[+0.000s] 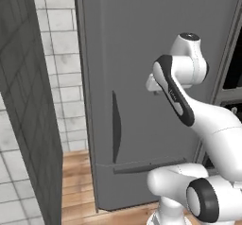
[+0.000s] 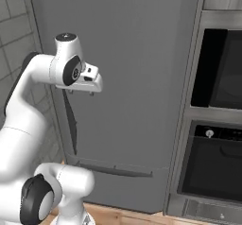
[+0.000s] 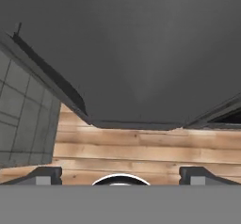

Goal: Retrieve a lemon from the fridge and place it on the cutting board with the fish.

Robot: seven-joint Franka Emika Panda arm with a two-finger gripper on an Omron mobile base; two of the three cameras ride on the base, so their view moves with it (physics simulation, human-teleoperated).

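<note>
The fridge (image 1: 156, 39) stands closed right in front of me, a tall plain grey front with a long dark vertical handle (image 1: 116, 127) on its left side. My gripper (image 2: 81, 91) hangs at mid-height just before the door, pointing down at the floor, a little above and right of the handle (image 2: 71, 120). In the hand view the gripper (image 3: 120, 176) is open, its fingertips (image 3: 44, 173) spread wide with nothing between them, and the fridge door (image 3: 141, 53) spreads across the top. The lemon, the cutting board and the fish are out of view.
A dark grey tiled wall (image 1: 28, 115) juts forward at the left, with pale tiles (image 1: 61, 54) behind it. Right of the fridge sits a built-in stack of dark ovens (image 2: 222, 162). Wooden floor (image 1: 78, 181) lies between the wall and the fridge.
</note>
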